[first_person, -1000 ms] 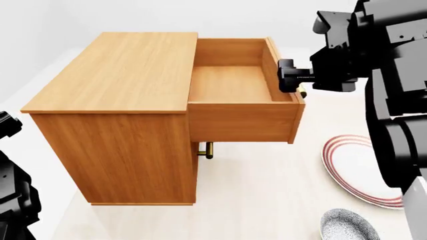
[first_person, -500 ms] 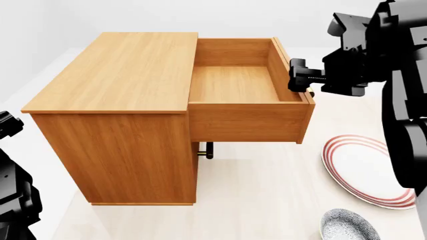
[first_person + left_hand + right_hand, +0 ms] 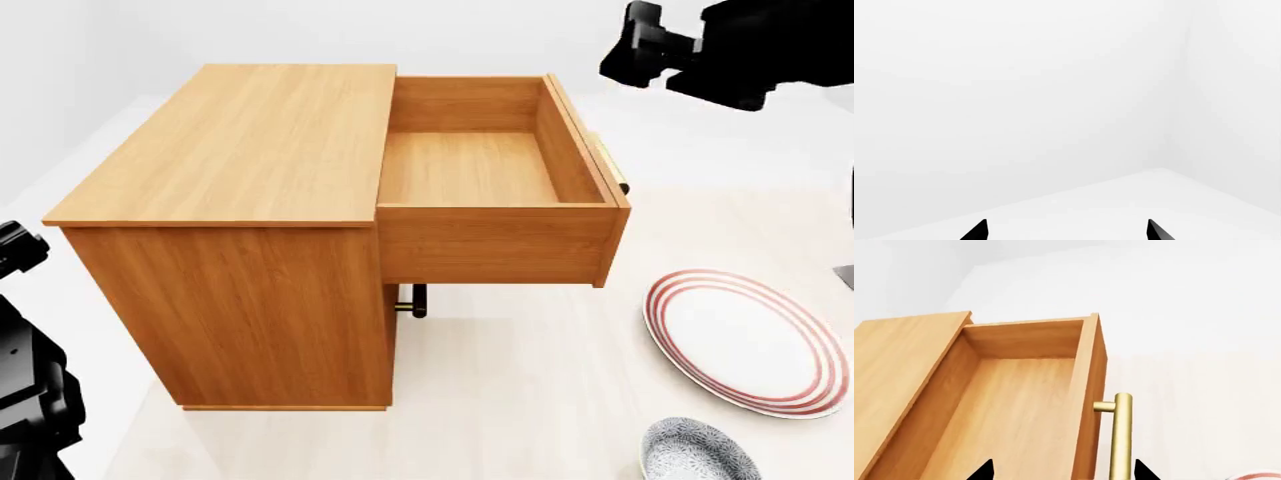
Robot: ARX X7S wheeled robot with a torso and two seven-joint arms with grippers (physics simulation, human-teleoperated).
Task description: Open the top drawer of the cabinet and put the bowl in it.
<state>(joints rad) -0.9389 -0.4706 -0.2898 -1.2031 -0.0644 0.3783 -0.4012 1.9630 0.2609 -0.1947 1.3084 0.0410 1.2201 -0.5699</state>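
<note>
A: Where is the right claw (image 3: 643, 45), and is it grasping something?

B: It hangs in the air, above and beyond the far end of the top drawer (image 3: 487, 170), apart from it. In the right wrist view its two black fingertips (image 3: 982, 471) stand wide from each other with nothing between them, so it is released. The brass handle (image 3: 1121, 435) of the drawer lies below it, close to one fingertip, but the claw does not touch it.

A: And the drawer?

B: It is pulled far out of the cabinet (image 3: 234, 230). Its plain wooden inside is bare. Under it I see a small part of the handle of a lower drawer (image 3: 411, 300); that drawer looks closed.

A: Where is the bowl (image 3: 697, 452)?

B: Well apart from the right claw, low on the pale floor, on the near side from the drawer front. It stands upright, grey-blue speckled. Between the bowl and the drawer front lies the white plate (image 3: 747, 342) with red rim rings. The two are just beside each other; I cannot tell whether they touch.

A: The left claw (image 3: 1066, 231)?

B: Its wrist view shows only two black tips, set wide apart, in front of a white wall and white floor. So it is also released and grasps nothing. In the head view I see perhaps a part of the left arm (image 3: 27, 380), beside the cabinet, but the claw itself is not clear there.
</note>
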